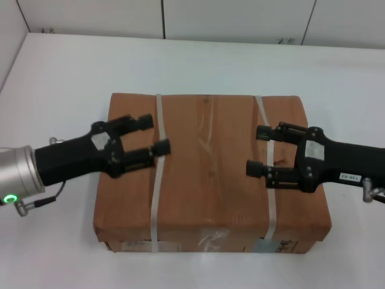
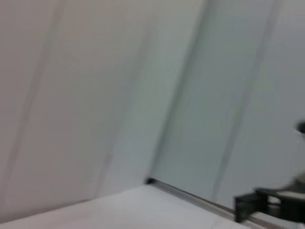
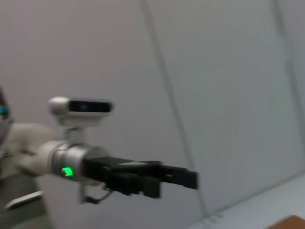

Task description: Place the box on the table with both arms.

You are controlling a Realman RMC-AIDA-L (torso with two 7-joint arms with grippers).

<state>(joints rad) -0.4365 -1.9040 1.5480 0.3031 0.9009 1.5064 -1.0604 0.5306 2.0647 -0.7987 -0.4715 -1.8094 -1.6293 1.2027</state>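
Note:
The brown cardboard box [image 1: 210, 174] lies flat on the white table [image 1: 60, 78], bound by two white straps [image 1: 157, 192], with labels on its near side. My left gripper [image 1: 155, 135] is open and empty, over the box's left part near the left strap. My right gripper [image 1: 257, 149] is open and empty, over the box's right part by the right strap. The two grippers face each other. The right wrist view shows the left arm [image 3: 86, 167] and its gripper [image 3: 176, 177], plus a corner of the box [image 3: 291, 222]. The left wrist view shows the right gripper's tip [image 2: 257, 206].
White wall panels [image 1: 234, 18] run along the table's far edge. The table reaches well beyond the box on the left, right and far sides. Both wrist views show mainly the wall.

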